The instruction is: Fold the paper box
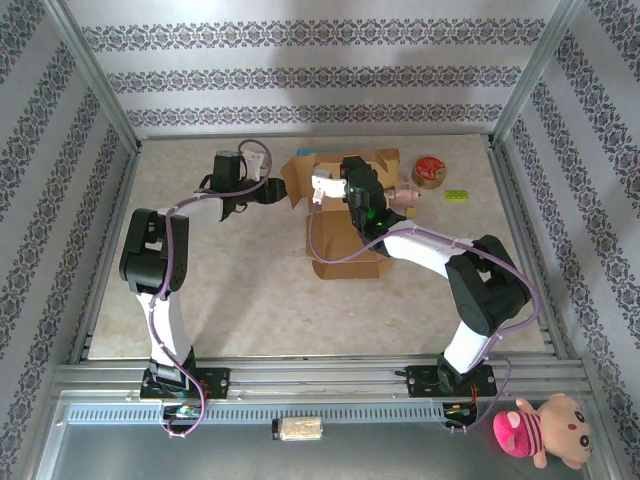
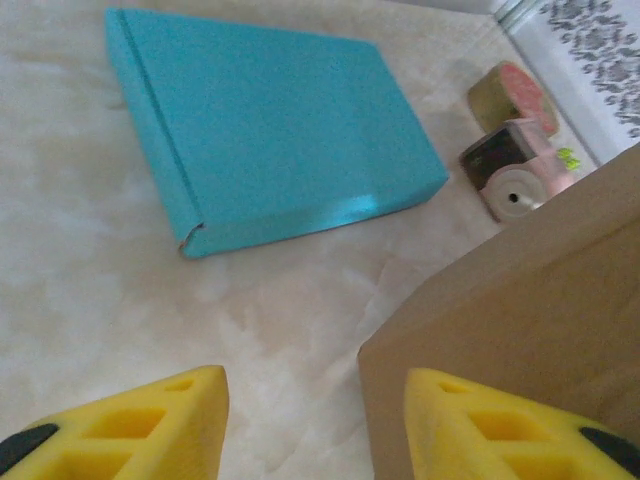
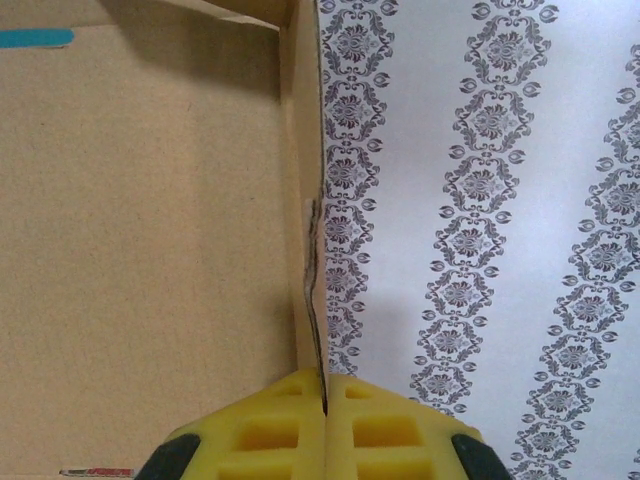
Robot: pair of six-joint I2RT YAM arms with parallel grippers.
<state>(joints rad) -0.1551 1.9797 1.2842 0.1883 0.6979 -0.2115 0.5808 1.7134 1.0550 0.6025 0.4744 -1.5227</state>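
One brown paper box [image 2: 540, 300], one teal box [image 2: 270, 130], one plush toy [image 1: 535, 428]

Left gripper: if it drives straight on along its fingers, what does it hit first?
Likely the cardboard box: its wall edge stands in the gap of the left gripper, beside one finger. Left of that edge the way runs to bare table, then the flat teal box. Depth unclear.

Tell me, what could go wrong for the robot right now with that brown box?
The right gripper pinches only the thin edge of the brown box; it could slip off or crease it. The left gripper, jaws apart, has the box corner beside one finger and might push it aside, perhaps toward the pink gadget.
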